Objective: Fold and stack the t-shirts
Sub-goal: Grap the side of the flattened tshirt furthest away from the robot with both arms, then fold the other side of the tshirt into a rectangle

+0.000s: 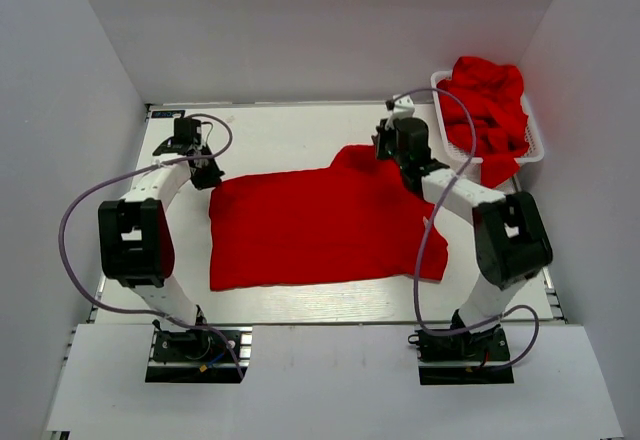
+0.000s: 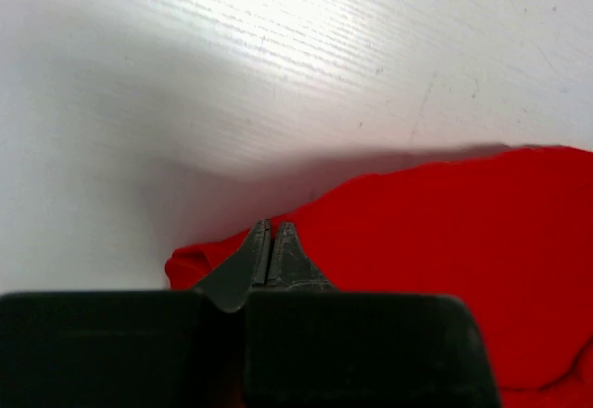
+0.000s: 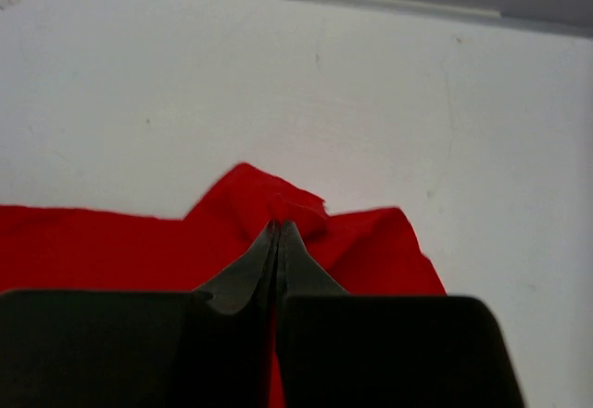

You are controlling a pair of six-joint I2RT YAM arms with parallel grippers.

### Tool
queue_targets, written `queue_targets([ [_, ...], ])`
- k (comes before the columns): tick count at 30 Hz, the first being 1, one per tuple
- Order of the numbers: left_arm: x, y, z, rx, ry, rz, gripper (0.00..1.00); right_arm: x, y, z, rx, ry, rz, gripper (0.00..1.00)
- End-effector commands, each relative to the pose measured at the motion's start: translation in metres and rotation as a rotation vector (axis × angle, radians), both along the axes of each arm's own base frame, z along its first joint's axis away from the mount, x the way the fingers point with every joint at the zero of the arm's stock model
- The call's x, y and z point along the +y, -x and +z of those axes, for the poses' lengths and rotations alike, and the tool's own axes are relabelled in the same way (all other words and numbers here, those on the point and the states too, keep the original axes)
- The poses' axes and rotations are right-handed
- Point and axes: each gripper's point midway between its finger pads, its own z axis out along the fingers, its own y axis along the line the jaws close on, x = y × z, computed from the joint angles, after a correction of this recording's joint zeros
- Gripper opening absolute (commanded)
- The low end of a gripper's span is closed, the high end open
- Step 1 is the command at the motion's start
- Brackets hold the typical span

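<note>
Left pincer (image 2: 274,234) and right pincer (image 3: 278,230) are each pinching a far corner of the soft, creased red t-shirt (image 1: 320,225).

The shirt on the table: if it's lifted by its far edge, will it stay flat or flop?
Probably flops: the shirt puckers where the right gripper pinches it. Likely light, being thin cloth lying flat.

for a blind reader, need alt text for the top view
A red shirt lies spread on a white table, the left pincer and right pincer shut on its far corners. More red shirts fill a white basket at far right.
</note>
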Motion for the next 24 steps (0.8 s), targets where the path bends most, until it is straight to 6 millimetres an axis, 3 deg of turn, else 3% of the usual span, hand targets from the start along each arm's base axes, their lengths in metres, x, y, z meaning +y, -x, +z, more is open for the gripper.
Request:
queue_targets([
  [1,-0.005,0.012,0.022,-0.035,0.018,-0.008,0.00,-0.019,0.025,0.033,-0.059,-0.031,-0.052,0.00],
  [2,-0.005,0.015,0.021,-0.032,0.018,-0.008,0.00,-0.030,0.031,0.024,-0.039,-0.007,-0.086,0.00],
  [4,-0.003,0.020,0.025,-0.035,0.008,-0.001,0.00,-0.042,0.051,0.028,-0.027,0.002,-0.112,0.00],
  [5,-0.003,0.026,0.019,-0.012,0.008,-0.001,0.00,-0.051,0.060,0.015,0.007,0.018,-0.139,0.00],
  [6,-0.003,0.030,0.018,-0.011,0.008,-0.001,0.00,-0.059,0.071,0.027,-0.017,0.005,-0.159,0.00],
  [7,-0.003,0.030,0.023,-0.023,0.008,-0.001,0.00,-0.060,0.079,0.020,0.002,0.006,-0.152,0.00],
  [9,-0.003,0.038,0.013,0.005,0.008,-0.001,0.00,-0.066,0.094,0.022,0.022,-0.015,-0.169,0.00],
  [10,-0.003,0.038,0.016,-0.004,0.008,-0.001,0.00,-0.069,0.106,0.029,0.009,-0.039,-0.162,0.00],
  [13,0.001,0.040,0.015,0.006,-0.010,0.010,0.00,-0.079,0.129,0.025,0.052,-0.031,-0.172,0.00],
  [15,0.001,0.043,0.015,0.006,-0.010,0.010,0.00,-0.085,0.144,0.012,0.113,0.001,-0.177,0.00],
  [16,-0.001,0.043,0.015,0.006,-0.003,0.006,0.00,-0.088,0.151,0.016,0.101,-0.003,-0.176,0.00],
  [17,-0.001,0.040,0.020,-0.017,-0.002,0.006,0.00,-0.092,0.159,0.004,0.136,0.016,-0.177,0.00],
  [24,-0.007,0.046,0.013,0.003,0.008,-0.021,0.00,-0.099,0.192,-0.008,0.194,-0.004,-0.167,0.00],
])
